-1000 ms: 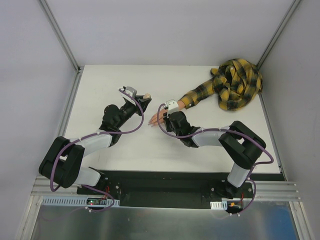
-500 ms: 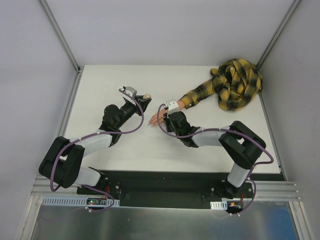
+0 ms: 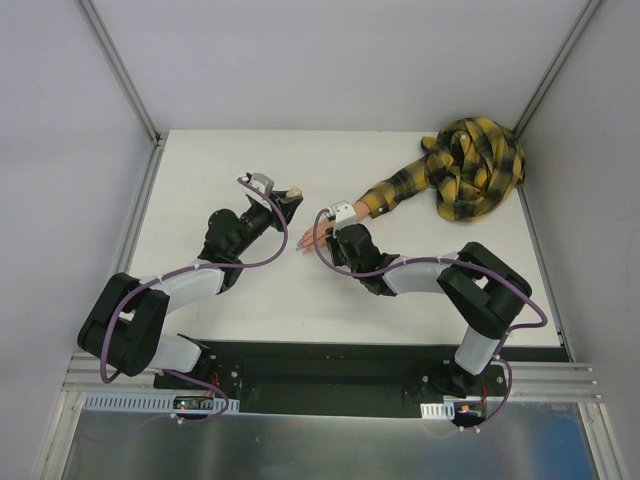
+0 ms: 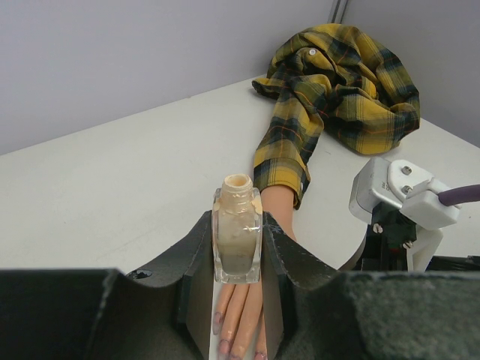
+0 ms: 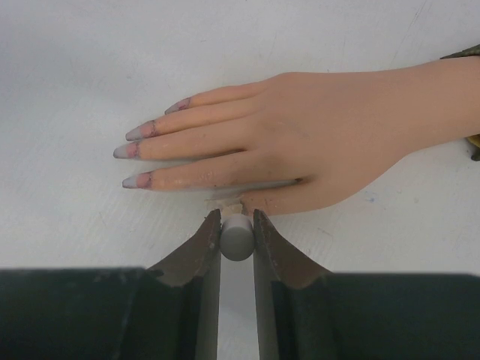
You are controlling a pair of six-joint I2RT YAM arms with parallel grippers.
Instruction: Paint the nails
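Beige bottle (image 4: pixel 237 236) stood uncapped and upright, left gripper (image 4: pixel 237 225) clamped on it, probably kept ready for dipping. Right gripper (image 5: pixel 237 225) pinched the grey brush cap (image 5: pixel 237 238) at the mannequin hand (image 5: pixel 300 150) thumb side. The nails (image 5: pixel 139 157) lay flat on the table (image 5: pixel 75 60).

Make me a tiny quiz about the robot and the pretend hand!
1. True or false: the bottle has its cap on.
2. Which arm's jaws hold the bottle? A left, B right, C neither.
3. Fill in: the nails belong to a hand in a yellow-black plaid ____.
Key: 1 false, the right jaws hold the cap; 2 A; 3 sleeve.
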